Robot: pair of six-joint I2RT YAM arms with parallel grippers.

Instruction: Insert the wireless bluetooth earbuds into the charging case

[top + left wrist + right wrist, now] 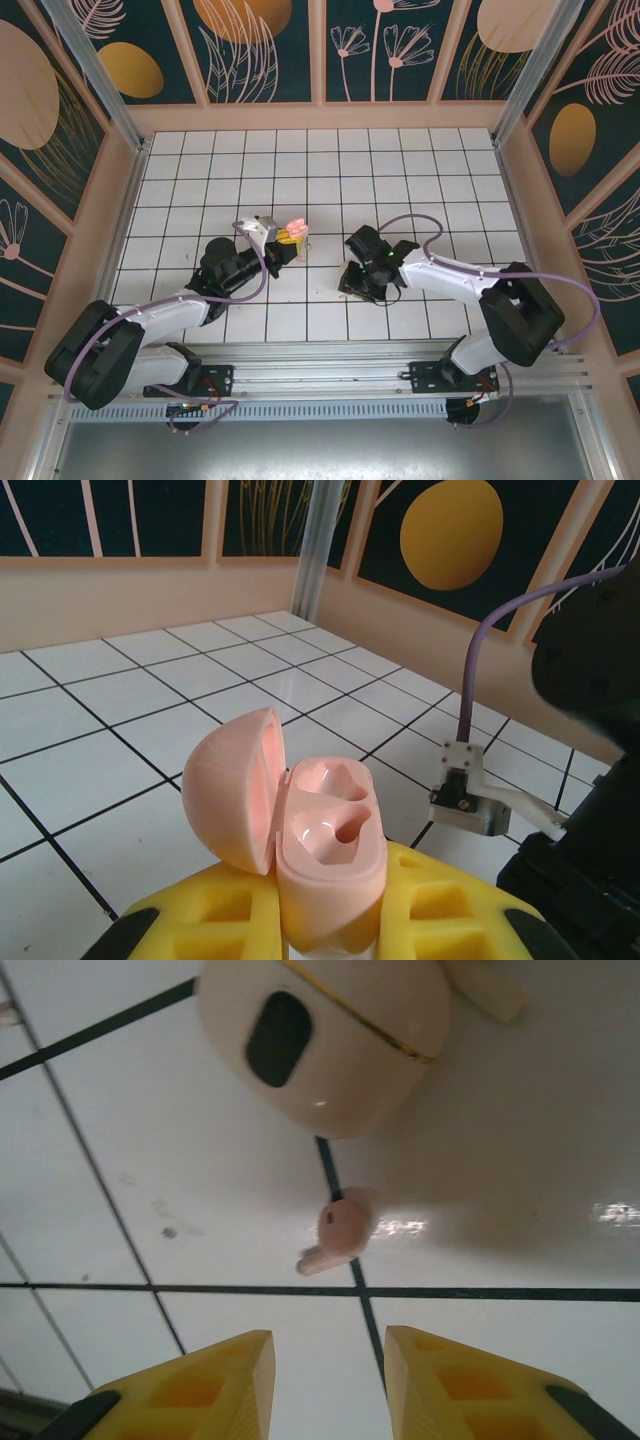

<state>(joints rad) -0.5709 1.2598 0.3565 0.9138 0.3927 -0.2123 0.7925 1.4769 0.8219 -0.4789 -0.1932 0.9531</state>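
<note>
Here the left gripper [335,915] has its yellow plastic fingers [225,910] clenched on the small round salmon-pink plastic charging case [325,850]. The case stands upright between them, its base sunk in the gap. Its domed lid [235,785] is swung open past the left finger, and two paler moulded hollows show in the body. From above, the case [293,222] sits at that gripper's tip.

The right gripper [328,1340] hangs over the white tiled table [520,1160] with its fingers [205,1385] spread and grasping nothing. One tiny pale pink earbud [340,1230] lies on the table just beyond the fingertips, in line with the gap and touching neither finger. Farther out lies a larger cream rounded piece [340,1050] with a dark oval patch.
</note>
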